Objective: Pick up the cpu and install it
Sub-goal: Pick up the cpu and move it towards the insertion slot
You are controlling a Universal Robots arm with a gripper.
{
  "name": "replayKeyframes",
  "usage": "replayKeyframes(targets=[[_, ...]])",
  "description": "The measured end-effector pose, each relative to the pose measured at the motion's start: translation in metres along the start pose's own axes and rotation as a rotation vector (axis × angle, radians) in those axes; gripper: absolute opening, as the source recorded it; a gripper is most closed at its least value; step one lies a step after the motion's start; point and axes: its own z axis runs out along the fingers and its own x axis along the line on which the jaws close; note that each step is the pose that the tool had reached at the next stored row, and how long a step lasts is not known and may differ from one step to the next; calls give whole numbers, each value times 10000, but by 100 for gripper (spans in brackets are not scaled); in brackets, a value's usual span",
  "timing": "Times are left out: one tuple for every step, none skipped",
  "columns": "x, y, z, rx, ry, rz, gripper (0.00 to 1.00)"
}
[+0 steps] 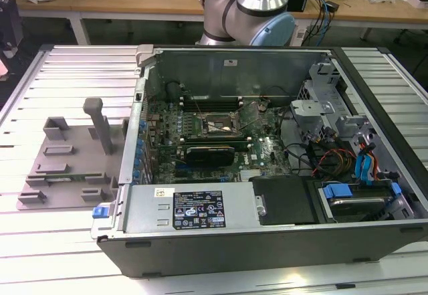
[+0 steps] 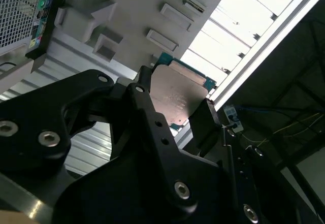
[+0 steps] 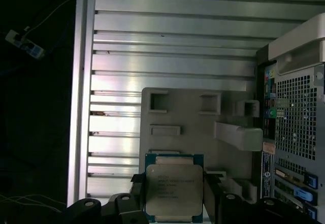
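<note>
The cpu (image 3: pixel 174 189), a flat square chip with a silver-grey metal top and a thin green rim, sits between my black fingers (image 3: pixel 136 182) in both wrist views. My gripper (image 3: pixel 174 196) is shut on its two opposite edges and holds it up in the air, well above the grey fixture plate (image 3: pixel 193 117). In the second wrist view the cpu (image 2: pixel 177 94) shows tilted, with my gripper (image 2: pixel 175 109) around it. The dark socket (image 1: pixel 215 125) lies open on the motherboard inside the computer case (image 1: pixel 267 208) in the exterior view.
The grey fixture plate (image 1: pixel 67 168) with raised blocks lies on the slatted metal table (image 1: pixel 53 67), at the exterior view's left of the case. The case's rear panel (image 3: pixel 294 122) stands beside the plate. My arm's base (image 1: pixel 247 7) rises behind the case. Cables and drive bays fill its right side.
</note>
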Motion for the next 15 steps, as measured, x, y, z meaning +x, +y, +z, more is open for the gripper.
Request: replayKeyframes(targets=[[0,0,-1,1,1,0,55],[0,0,-1,2,1,0,55],[0,0,-2,3,3,0,55],[-3,1,-2,4,4,1,55],[-14,0,-2,4,3,0,55],[-36,-1,-2,4,3,0,55],[-48,-1,-1,3,3,0,55],[-72,-2,-1,3,3,1,55],[-99,-3,0,3,2,0,55],[-112,-4,0,3,2,0,55],[-124,-4,0,3,2,0,55],[-134,-5,0,3,2,0,55],[-146,-5,0,3,2,1,55],[-162,-6,1,3,1,1,55],[-173,-6,1,3,1,1,55]])
